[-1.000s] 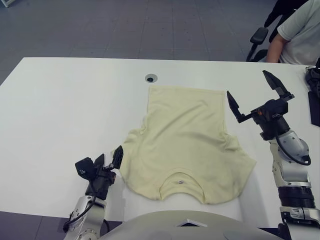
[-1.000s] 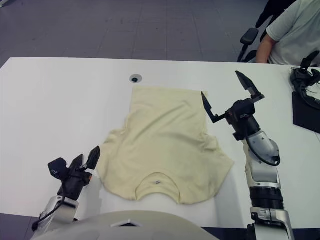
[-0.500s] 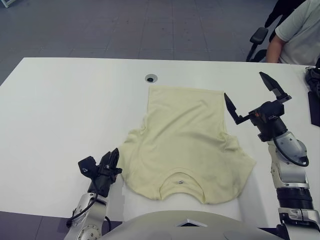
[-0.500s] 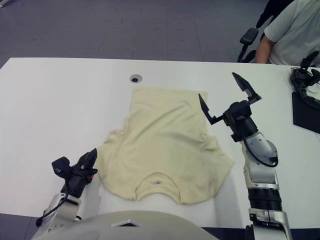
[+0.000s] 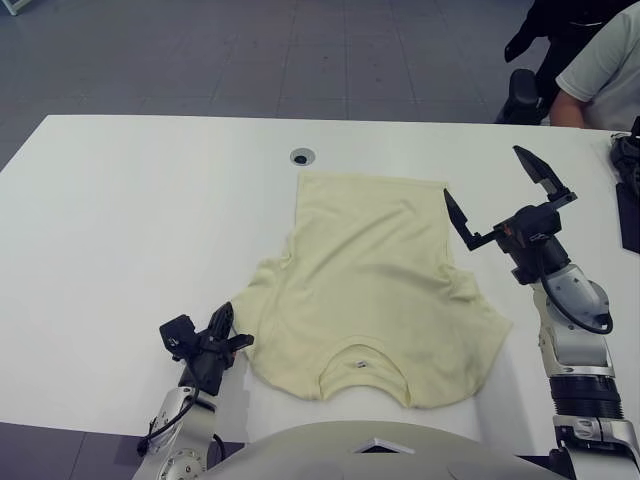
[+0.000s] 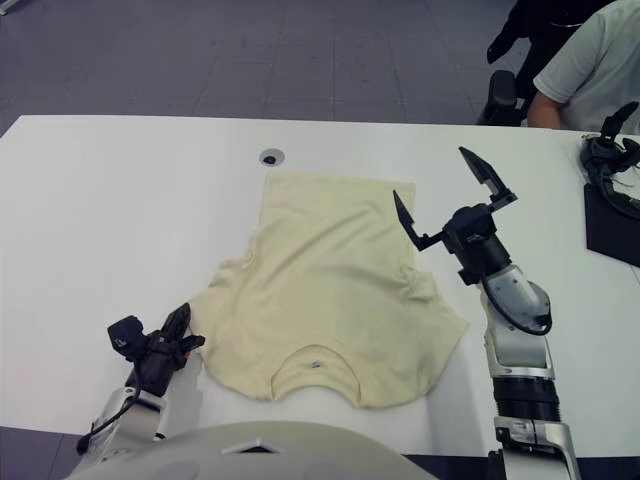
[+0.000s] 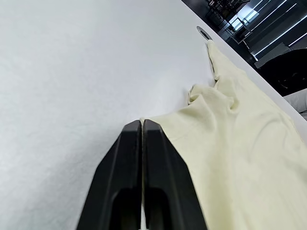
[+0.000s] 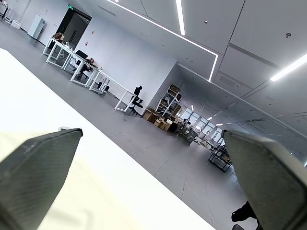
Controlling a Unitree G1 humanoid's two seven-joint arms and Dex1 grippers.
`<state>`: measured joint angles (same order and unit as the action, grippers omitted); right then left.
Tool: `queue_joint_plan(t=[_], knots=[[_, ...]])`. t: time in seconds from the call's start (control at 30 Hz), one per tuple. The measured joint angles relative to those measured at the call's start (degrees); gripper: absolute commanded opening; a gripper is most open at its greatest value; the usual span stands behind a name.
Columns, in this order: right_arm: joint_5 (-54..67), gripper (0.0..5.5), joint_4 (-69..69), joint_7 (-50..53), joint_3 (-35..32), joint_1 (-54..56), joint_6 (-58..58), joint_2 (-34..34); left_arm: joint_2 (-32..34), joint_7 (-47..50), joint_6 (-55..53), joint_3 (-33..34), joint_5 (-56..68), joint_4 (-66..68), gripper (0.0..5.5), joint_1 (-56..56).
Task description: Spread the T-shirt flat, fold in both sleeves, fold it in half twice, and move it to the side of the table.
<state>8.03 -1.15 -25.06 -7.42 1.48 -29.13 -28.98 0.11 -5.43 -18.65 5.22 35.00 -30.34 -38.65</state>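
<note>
A pale yellow T-shirt [image 5: 375,280] lies spread on the white table [image 5: 130,220], collar toward me and hem at the far side. Both sleeves stick out, slightly rumpled. My left gripper [image 5: 238,338] rests low on the table at the near left, shut on the outer edge of the left sleeve [image 7: 201,103]; the wrist view has its fingers [image 7: 158,158] pressed together with the cloth's corner at their tips. My right gripper [image 5: 484,175] hangs wide open above the table, just beside the shirt's right side edge, holding nothing.
A round cable hole [image 5: 301,156] sits in the table just beyond the hem. Black gear [image 5: 628,190] lies at the table's right edge. A person [image 5: 600,70] sits past the far right corner. Bare table stretches to the left.
My left gripper slid toward the left sleeve and its fingers went from open to shut at the sleeve's edge. My right gripper, still open, drifted slightly left toward the shirt.
</note>
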Motion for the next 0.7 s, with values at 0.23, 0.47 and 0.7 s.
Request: queue_joint_plan(t=[0.23,0.47,0.7], knots=[[-0.7,5.40,-0.5,0.3,0.0,0.4,0.0,0.3,1.3,-1.1,3.0,-2.9,-6.8,-1.2,0.02,-0.3],[-1.2,5.40,-1.1,0.5,0.1,0.7,-0.1,0.8,6.0,-3.5,10.3,-10.0,-20.8,-5.1,0.02,-1.0],[-1.7,5.40,-1.8,0.5,0.2,1.0,-0.1,1.2,12.3,-8.2,15.2,-18.2,-31.1,-6.1,0.02,-0.7]])
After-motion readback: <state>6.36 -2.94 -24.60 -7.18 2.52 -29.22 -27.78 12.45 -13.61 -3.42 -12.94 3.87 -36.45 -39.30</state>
